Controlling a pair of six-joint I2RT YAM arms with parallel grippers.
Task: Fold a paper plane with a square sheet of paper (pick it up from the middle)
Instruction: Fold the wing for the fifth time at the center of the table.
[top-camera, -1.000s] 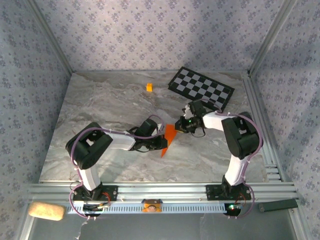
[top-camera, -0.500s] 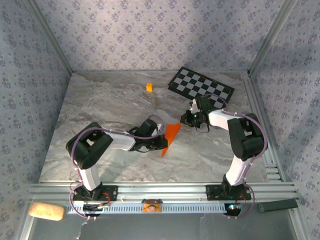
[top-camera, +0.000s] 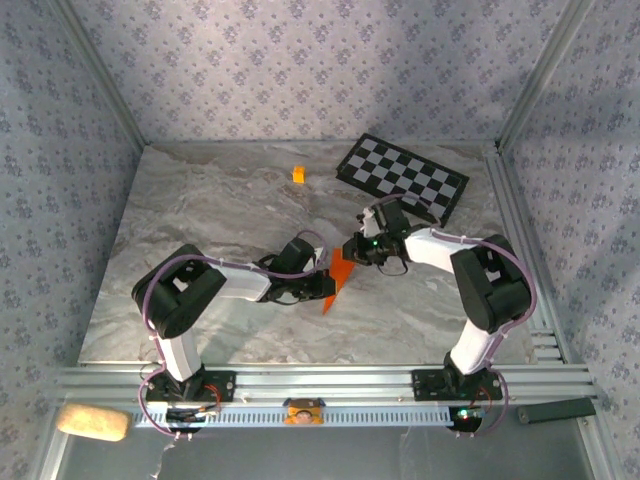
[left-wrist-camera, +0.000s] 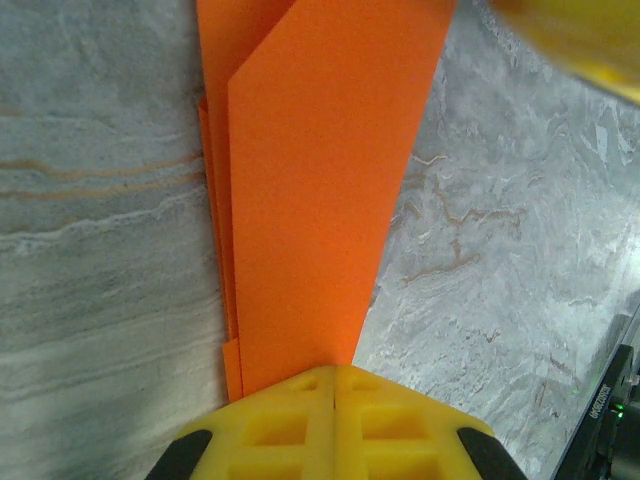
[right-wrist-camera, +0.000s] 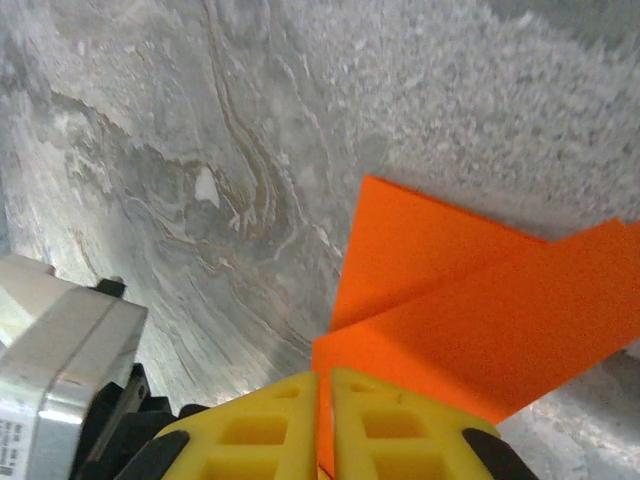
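The square sheet of paper (top-camera: 340, 272) is bright orange and folded into a narrow, layered wedge near the table's middle. My left gripper (top-camera: 328, 287) is shut on its near, pointed end. In the left wrist view the yellow fingertips (left-wrist-camera: 335, 372) meet over the paper (left-wrist-camera: 310, 180), which widens away from them. My right gripper (top-camera: 352, 250) is at the far, wider end. In the right wrist view its gripper (right-wrist-camera: 324, 378) is slightly open at an edge of the paper (right-wrist-camera: 450, 290), with orange showing in the thin slit between the fingers.
A black-and-white checkered board (top-camera: 402, 176) lies at the back right. A tiny orange-yellow cube (top-camera: 298, 174) sits at the back centre. Metal rails (top-camera: 525, 260) border the marble table on the right. A blurred yellow finger (left-wrist-camera: 580, 40) shows at the left wrist view's top right.
The right gripper drew back toward the checkered board half a second ago, then came back to the paper's far end. The left gripper kept its hold and place.
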